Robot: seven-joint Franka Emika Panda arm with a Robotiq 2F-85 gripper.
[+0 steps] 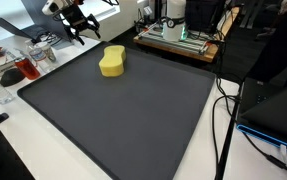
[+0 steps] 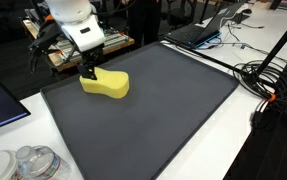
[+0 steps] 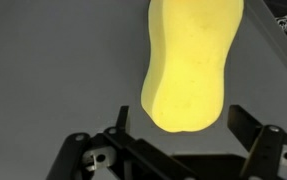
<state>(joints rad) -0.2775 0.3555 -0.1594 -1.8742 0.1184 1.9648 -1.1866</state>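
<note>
A yellow, peanut-shaped sponge lies on a dark grey mat, towards one corner of it. My gripper hovers well above the mat at one end of the sponge, open. In the wrist view the sponge stretches away from me. Its near rounded end sits just ahead of the gap between my two black fingers, and my gripper holds nothing. The jaws stand wider than the sponge and do not touch it.
Clear plastic containers and a red bottle stand beside the mat near the arm. Electronic equipment sits past the mat's far edge. Black cables run along one side, with a laptop and plastic cups nearby.
</note>
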